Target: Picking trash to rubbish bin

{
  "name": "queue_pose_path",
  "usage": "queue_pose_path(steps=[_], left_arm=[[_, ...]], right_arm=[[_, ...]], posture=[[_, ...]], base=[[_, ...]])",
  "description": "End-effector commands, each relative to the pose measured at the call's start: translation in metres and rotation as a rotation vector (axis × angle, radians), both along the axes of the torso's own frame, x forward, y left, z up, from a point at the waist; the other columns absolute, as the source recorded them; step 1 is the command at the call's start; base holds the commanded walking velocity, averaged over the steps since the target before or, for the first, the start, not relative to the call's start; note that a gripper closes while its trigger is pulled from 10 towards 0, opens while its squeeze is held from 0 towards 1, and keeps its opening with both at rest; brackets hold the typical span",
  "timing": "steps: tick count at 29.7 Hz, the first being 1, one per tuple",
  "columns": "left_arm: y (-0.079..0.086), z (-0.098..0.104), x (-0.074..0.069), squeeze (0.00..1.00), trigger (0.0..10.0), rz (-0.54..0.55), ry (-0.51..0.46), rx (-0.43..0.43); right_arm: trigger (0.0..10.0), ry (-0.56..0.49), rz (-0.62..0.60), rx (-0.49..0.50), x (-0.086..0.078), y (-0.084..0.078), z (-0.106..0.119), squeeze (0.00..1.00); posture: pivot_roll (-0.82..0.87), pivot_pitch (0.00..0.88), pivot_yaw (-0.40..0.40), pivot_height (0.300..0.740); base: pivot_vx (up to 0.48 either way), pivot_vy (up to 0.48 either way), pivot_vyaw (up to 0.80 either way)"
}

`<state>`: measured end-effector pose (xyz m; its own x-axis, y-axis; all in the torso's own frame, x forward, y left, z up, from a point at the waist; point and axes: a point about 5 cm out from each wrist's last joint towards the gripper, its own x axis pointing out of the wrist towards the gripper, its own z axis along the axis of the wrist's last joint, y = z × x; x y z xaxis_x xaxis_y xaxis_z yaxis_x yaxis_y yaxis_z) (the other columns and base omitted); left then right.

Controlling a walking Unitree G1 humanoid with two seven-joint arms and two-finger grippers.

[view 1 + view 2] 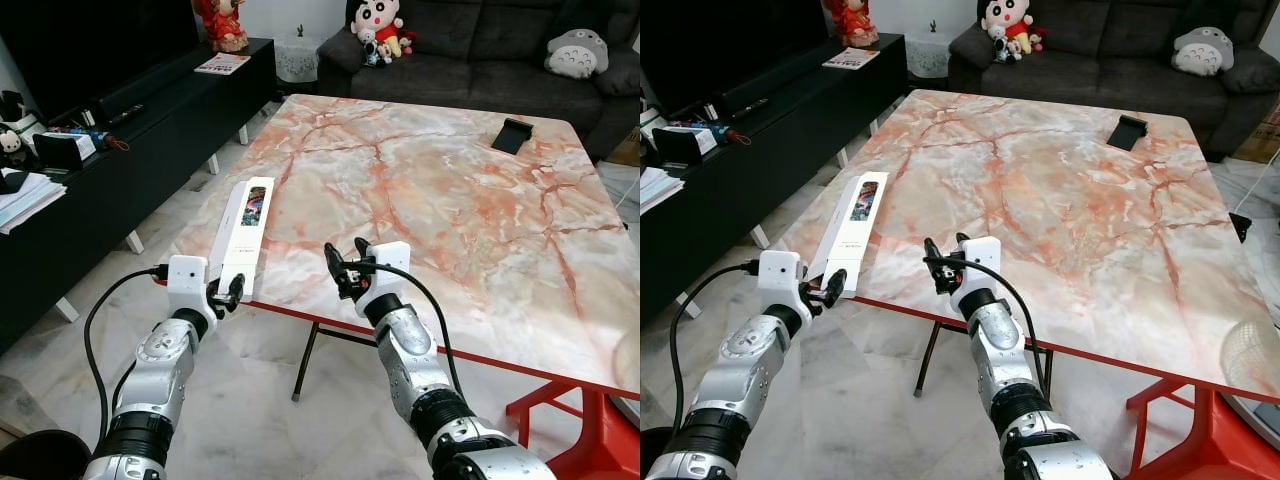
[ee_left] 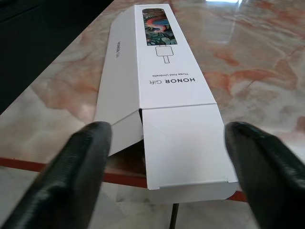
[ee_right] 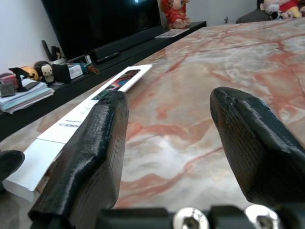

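My left gripper (image 2: 162,157) gapes wide, empty, at the table's (image 1: 480,200) edge, straddling the box's (image 1: 246,235) overhanging end. Light, crushable cardboard; pinch gently across the width. Right gripper (image 1: 345,268) open, empty.

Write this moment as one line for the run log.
stage: approach | target: long white box overhanging the edge of marble table | left gripper: open, astride box end | right gripper: open, over table edge

Silver jointed arms, white wrist blocks, black cables, black-fingered left gripper (image 1: 228,293), right gripper (image 1: 345,268)
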<state>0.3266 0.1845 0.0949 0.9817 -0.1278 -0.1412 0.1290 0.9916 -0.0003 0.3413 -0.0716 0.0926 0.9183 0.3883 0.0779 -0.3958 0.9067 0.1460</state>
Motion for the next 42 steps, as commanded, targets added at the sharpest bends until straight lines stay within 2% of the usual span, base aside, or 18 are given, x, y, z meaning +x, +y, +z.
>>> queue_pose_path(steps=[1,3,5,6,11,15,21,22,29,40,42], left_arm=[[-0.013,0.007,0.006,1.0,10.0,-0.013,-0.025,0.028],[-0.015,0.005,0.006,1.0,10.0,-0.016,-0.015,0.041],[-0.025,0.006,0.007,1.0,10.0,-0.034,-0.014,0.069],[-0.035,0.008,0.01,1.0,10.0,-0.039,-0.008,0.104],[-0.051,0.013,0.014,1.0,10.0,-0.051,-0.016,0.139],[-0.065,0.023,0.018,1.0,10.0,-0.045,-0.051,0.239],[-0.056,0.022,0.019,1.0,10.0,0.049,-0.025,0.28],[-0.054,0.02,0.018,0.0,10.0,0.063,-0.011,0.286],[-0.045,0.017,0.014,0.0,10.0,0.144,0.028,0.288],[-0.039,0.004,0.012,0.0,10.0,0.219,0.118,0.232],[-0.038,0.001,0.01,0.0,10.0,0.237,0.143,0.177]], right_arm=[[10.0,-0.016,-0.001,-0.004,0.0,0.001,0.003,0.0],[10.0,-0.016,-0.002,-0.003,0.0,0.001,0.003,0.0],[10.0,-0.016,-0.006,-0.003,0.001,-0.001,0.003,0.0],[10.0,-0.012,-0.007,-0.004,0.001,-0.002,0.002,0.0],[10.0,-0.009,-0.009,-0.004,0.0,-0.002,0.001,0.0],[10.0,-0.013,-0.011,0.004,0.0,-0.001,0.002,0.0],[10.0,-0.011,-0.01,0.002,-0.001,-0.001,0.0,0.0],[10.0,-0.01,-0.01,0.002,-0.001,-0.001,0.0,0.0],[10.0,-0.011,-0.008,0.004,-0.001,-0.001,0.001,0.0],[10.0,-0.01,0.004,0.004,-0.001,0.002,0.0,0.0],[10.0,-0.009,0.007,0.002,-0.002,0.002,0.0,0.0]], posture=[[-0.01,0.0,-0.01,0.74],[-0.01,0.0,-0.01,0.74],[-0.01,0.0,-0.013,0.74],[0.0,0.0,-0.012,0.74],[-0.01,0.0,-0.008,0.74],[-0.01,0.003,-0.005,0.74],[-0.01,0.001,-0.002,0.74],[-0.01,0.001,-0.001,0.74],[-0.01,0.0,0.002,0.74],[-0.01,0.0,0.008,0.74],[-0.01,0.0,0.009,0.74]], base=[[0.0,0.0,0.0],[0.0,0.0,0.0],[0.0,0.0,0.0],[0.0,0.0,0.0],[0.0,0.0,0.0],[0.0,0.0,0.0],[0.0,0.0,0.0],[0.0,0.0,0.0],[0.0,0.0,0.0],[0.0,0.0,0.0],[0.0,0.0,0.0]])
